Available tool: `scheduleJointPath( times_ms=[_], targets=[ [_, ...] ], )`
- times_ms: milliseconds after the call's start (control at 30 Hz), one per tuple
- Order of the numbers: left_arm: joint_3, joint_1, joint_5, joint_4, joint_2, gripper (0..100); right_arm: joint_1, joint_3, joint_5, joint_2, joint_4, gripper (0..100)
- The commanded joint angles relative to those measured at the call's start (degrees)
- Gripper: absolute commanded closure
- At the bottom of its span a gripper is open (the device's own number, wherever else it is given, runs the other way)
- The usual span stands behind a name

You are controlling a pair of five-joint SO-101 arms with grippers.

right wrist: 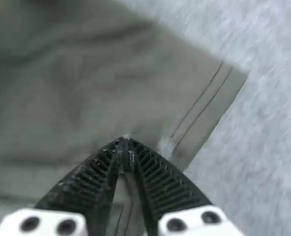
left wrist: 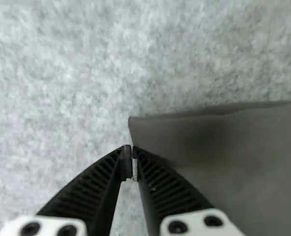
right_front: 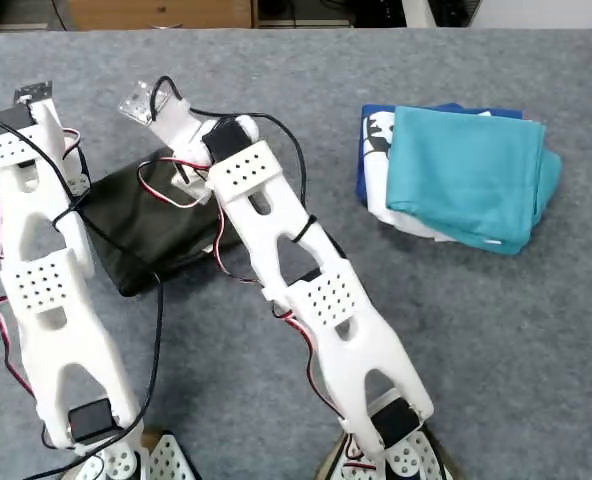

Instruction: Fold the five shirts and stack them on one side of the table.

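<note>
Soft, even light fell from overhead on the grey bench (right_front: 496,330), bright across its whole width. The arms (right_front: 306,290) cast only faint, short shadows close beside themselves. The dark shirt (right_front: 141,225) soaked up the light, and a thin shadow lined the lower edge of the teal shirt (right_front: 471,175). The black ribs of the left claw (left wrist: 128,164) caught a dull sheen.
</note>
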Motion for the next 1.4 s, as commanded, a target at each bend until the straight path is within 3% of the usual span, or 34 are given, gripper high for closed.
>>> scheduleJointPath(
  times_ms=[0, 200, 567, 700, 900, 1067, 1367],
  targets=[
    [-8.44, -0.44, -0.26, 0.70, 2.07, 98, 1.36, -8.04, 4.40, -1.01, 11.08, 99.7],
    [-15.82, -0.53, -0.18, -1.14, 7.87, 98, 4.62, -2.68, 7.91, -4.18, 13.98, 99.7],
    [-17.23, -0.44, -0.26, -1.23, 8.66, 98, 10.59, 35.21, 13.01, -20.70, 9.67, 99.7],
    [-17.32, -0.79, -0.26, -1.14, 8.57, 98, 13.05, 31.96, 12.84, -22.11, 11.43, 99.7],
    [-24.97, -0.79, -0.26, 5.27, 8.13, 98, 6.02, 18.59, 8.18, -26.86, 13.54, 99.7],
    [-29.01, -2.02, -0.35, 6.15, 8.22, 98, 2.07, 18.86, 7.30, -19.91, 11.34, 99.7],
    [-24.70, -3.16, -3.69, 5.71, 10.24, 98, 10.95, 13.32, 4.92, -0.66, 10.02, 99.7]
  ],
)
